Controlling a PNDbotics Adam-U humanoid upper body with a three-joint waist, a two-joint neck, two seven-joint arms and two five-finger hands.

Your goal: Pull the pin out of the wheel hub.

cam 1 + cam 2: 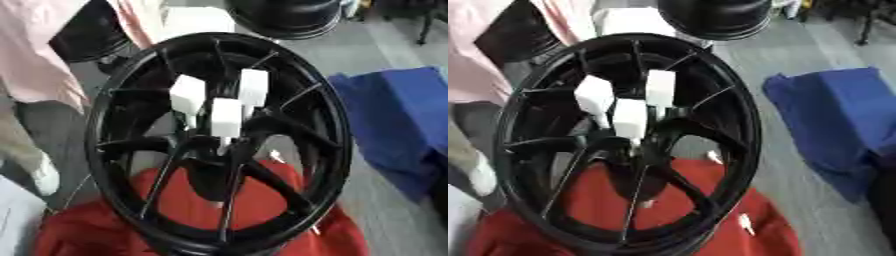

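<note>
A black spoked wheel hub (pixel 114 105) stands tilted on a red cloth (pixel 262 200), filling the middle of both eye views. Three white block-headed pins stick out of its centre: one on the left (pixel 187 95), one at the upper right (pixel 253 87), and one lower in the middle (pixel 226 117). Each has a thin stem running into the hub's centre. Neither of my hands shows in either view.
A blue cloth (pixel 398 115) lies on the grey floor to the right. Another black wheel (pixel 284 17) sits behind the hub, a further dark wheel at the upper left. A person in a pink top (pixel 35 55) stands at the left edge.
</note>
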